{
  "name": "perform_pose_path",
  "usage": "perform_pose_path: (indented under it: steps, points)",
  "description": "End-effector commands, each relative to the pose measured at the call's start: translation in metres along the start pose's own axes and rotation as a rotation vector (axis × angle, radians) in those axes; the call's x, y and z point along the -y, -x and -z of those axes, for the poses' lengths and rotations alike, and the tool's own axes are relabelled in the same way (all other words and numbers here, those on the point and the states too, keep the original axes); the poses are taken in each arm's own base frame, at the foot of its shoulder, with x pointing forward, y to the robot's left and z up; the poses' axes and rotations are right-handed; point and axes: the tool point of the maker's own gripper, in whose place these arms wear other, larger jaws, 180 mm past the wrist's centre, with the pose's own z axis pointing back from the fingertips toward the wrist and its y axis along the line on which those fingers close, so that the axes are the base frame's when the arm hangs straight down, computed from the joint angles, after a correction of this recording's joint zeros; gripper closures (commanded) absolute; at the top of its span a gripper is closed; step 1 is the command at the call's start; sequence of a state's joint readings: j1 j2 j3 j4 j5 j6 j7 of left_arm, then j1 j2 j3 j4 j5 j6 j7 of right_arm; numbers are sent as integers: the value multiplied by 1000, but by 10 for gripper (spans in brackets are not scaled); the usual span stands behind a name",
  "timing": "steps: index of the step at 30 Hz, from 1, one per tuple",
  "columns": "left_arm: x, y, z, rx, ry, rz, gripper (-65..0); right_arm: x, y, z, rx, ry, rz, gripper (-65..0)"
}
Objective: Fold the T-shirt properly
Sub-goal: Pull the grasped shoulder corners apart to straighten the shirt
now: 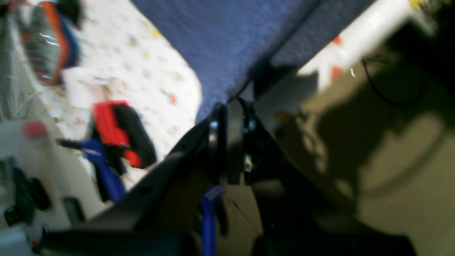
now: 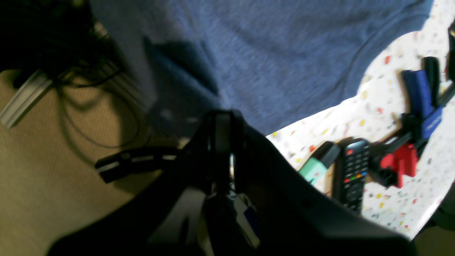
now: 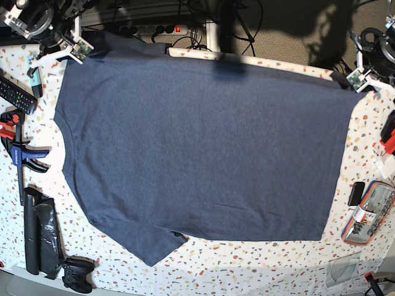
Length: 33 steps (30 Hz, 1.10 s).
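— Orientation of the T-shirt [image 3: 203, 148]?
— Near side on the worktop [image 3: 259, 271], far side lifted, long axis left-right, collar toward the base view's left.
— End effectors?
— Left end effector [image 3: 357, 80] and right end effector [image 3: 79, 49] each clamp a far corner.

Dark slate-blue heathered short-sleeved cotton T-shirt [image 3: 203, 148]: spread open, far side lifted, plain side up, across the white speckled terrazzo-pattern table [image 3: 259, 271]. Neckline toward the table's left edge, hem toward its right. One sleeve lies flat near the table's front edge; far corners reach its back edge.
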State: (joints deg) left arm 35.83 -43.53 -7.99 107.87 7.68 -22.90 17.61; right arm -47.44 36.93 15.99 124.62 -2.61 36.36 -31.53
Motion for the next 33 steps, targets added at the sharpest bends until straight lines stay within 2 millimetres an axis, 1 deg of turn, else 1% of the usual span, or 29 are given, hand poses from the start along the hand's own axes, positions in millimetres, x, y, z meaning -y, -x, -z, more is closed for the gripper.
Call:
perform_pose_path:
  steps: [1,4,6,9,13,15,17,19,23,25,28,33]
  points:
    - [-15,-11,-3,45,-40,22,0,16,-12,-2,41,53,-7,0]
    - [-23,-30,-2,135,-60,25,0,32,-28,1,106,81,24,0]
    - [-33,-36,0,157,-83,27,0,44,-34,6,135,98,54,0]
    - [-50,-36,6,166,-117,-7,0,64,-33,16,139,140,75,0]
    - [-70,-35,21,211,-163,-122,0,91,-31,27,151,191,106,0]
    - [-74,-36,30,228,-167,-164,0,103,-31,31,158,213,119,0]
    - [-72,-37,40,237,-150,-203,0,112,-32,35,171,227,130,0]
    - [-74,-37,50,241,-151,-239,0,117,-33,42,174,228,140,0]
    - [-81,-31,68,213,-180,-273,0,120,-36,60,170,205,152,0]
    - [-84,-31,75,214,-184,-297,0,121,-37,71,166,192,152,0]
    - [-83,-31,86,216,-156,-329,0,122,-41,85,162,169,151,0]
    - [-85,-19,100,188,-149,-383,0,121,-46,105,139,143,124,0]
